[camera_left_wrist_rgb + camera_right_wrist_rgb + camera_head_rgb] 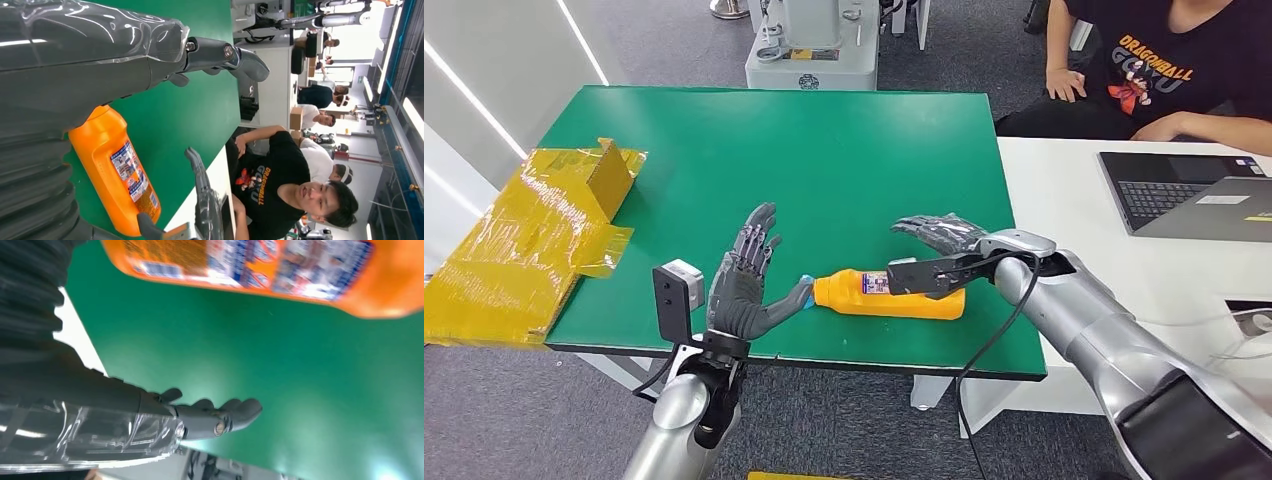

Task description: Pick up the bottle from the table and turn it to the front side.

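Orange bottle [889, 295] lies on its side on the green surface [824, 160], near the front edge, blue cap [807, 284] pointing toward the left hand [746, 285], printed label facing up. Left hand stands just beside the cap end, palm turned to the bottle, fingers [759, 235] spread wide and holding nothing; thumb tip is at the cap, contact cannot be confirmed. Right hand [939, 250] hovers over the bottle's base end, fingers [929, 228] extended and parted, thumb across the body, nothing gripped. Yellow taped cardboard box [534, 240] overhangs the surface's left edge. A seated person [1164, 70] and a laptop [1189, 195] occupy the adjoining white table [1064, 230].
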`<action>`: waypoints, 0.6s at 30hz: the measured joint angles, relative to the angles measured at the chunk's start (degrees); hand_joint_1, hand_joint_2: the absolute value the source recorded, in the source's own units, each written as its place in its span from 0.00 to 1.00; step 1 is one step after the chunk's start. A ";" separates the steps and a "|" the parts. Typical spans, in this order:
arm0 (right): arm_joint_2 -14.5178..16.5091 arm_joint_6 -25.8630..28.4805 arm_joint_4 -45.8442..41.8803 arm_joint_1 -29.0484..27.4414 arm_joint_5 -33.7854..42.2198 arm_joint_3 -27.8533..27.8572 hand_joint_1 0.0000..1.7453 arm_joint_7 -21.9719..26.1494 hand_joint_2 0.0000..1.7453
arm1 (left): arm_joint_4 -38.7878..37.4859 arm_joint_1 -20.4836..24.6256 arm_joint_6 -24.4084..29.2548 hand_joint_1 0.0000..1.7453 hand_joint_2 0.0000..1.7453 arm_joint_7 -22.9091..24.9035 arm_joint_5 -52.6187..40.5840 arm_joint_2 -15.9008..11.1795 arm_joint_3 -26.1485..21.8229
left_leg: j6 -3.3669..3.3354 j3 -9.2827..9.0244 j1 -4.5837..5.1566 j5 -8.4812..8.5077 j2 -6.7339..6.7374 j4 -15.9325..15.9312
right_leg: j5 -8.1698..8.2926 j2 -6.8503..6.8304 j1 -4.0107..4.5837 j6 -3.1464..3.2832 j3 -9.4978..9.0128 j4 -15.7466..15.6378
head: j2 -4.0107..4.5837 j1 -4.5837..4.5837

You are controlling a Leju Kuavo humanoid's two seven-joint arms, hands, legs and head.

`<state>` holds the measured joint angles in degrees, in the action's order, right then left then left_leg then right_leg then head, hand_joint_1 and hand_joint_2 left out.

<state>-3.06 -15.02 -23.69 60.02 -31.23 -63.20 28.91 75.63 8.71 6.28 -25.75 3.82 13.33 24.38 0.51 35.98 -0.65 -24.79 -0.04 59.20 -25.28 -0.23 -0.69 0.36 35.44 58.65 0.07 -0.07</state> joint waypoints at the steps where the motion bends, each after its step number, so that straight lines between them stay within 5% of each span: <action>1: 0.08 0.01 0.00 0.00 0.02 0.01 0.00 -0.02 1.00 | 0.00 0.01 -0.01 0.00 1.00 0.00 0.01 0.00 0.01 | 0.00 0.00 0.00 0.00 0.00 0.00 | 0.00 0.00 0.00 0.00 0.00 0.00 | 0.00 0.01; 18: 3.12 -0.79 2.14 -2.80 -0.28 0.10 0.00 -1.92 1.00 | 0.00 0.41 0.32 0.00 1.00 0.00 0.56 0.01 0.14 | 0.00 0.01 0.00 0.00 -0.01 0.00 | 0.00 -0.01 0.00 0.00 0.00 -0.02 | 0.00 -0.01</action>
<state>0.07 -15.81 -21.56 57.22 -31.51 -63.10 26.99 75.63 9.12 6.60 -25.76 4.38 13.34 24.52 0.51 35.99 -0.65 -24.79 -0.05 59.21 -25.28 -0.24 -0.69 0.36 35.44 58.63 0.07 -0.08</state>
